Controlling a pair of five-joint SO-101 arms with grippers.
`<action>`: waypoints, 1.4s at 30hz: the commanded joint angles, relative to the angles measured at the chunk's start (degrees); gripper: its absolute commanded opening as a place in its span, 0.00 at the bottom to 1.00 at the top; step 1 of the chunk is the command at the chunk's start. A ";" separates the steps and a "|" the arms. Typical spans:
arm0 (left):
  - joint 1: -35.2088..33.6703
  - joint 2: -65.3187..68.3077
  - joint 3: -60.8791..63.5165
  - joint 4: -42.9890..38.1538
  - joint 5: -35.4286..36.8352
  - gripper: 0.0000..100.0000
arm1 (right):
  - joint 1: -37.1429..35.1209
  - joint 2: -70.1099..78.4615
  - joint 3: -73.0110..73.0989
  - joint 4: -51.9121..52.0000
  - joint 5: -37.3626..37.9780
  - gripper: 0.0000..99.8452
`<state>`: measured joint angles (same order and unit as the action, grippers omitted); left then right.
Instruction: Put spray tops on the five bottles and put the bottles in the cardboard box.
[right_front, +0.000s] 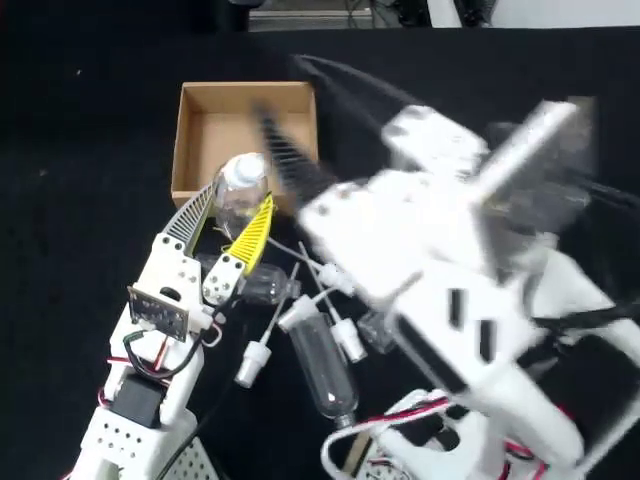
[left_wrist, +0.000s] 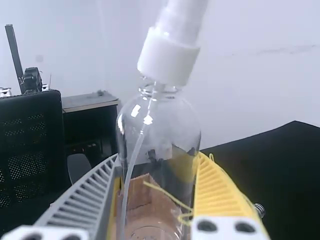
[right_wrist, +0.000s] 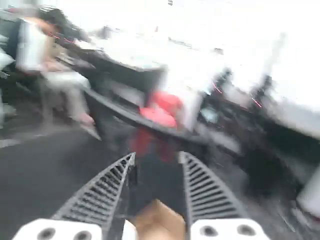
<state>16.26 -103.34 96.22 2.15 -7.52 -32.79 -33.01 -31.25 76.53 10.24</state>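
my left gripper (right_front: 240, 200) is pinching a bottle (left_wrist: 160, 135) by its body, upright, right at the near edge of the box (right_front: 195, 120); the spray top (left_wrist: 169, 50) sits on the neck with its tube down inside. my right gripper (right_wrist: 156, 165) is closing and holds nothing, up over the box

the worry is the top: a bit of neck shows under its collar, so i judge it may not be screwed home, and tipping the bottle into the box could shake it loose. the bottle is smooth and round, so it could twist or slide between the ribbed fingers if it bumps the box wall. with both arms close over the box, they could knock each other. the loose bottles (right_front: 325, 365) and tops (right_front: 254, 362) lie near my left arm and could get swept aside
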 joint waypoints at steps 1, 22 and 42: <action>-0.13 -0.44 1.10 -1.23 0.53 0.03 | 13.36 -0.04 2.86 6.24 0.18 0.06; -0.40 -0.44 1.10 -0.88 0.44 0.03 | 35.87 -0.22 76.09 -29.63 -3.25 0.06; -43.65 -0.35 1.10 15.47 0.62 0.03 | 35.96 -0.04 91.03 -46.07 -6.77 0.06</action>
<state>-16.00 -103.34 96.22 20.44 -7.52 2.73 -31.87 60.62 32.04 4.00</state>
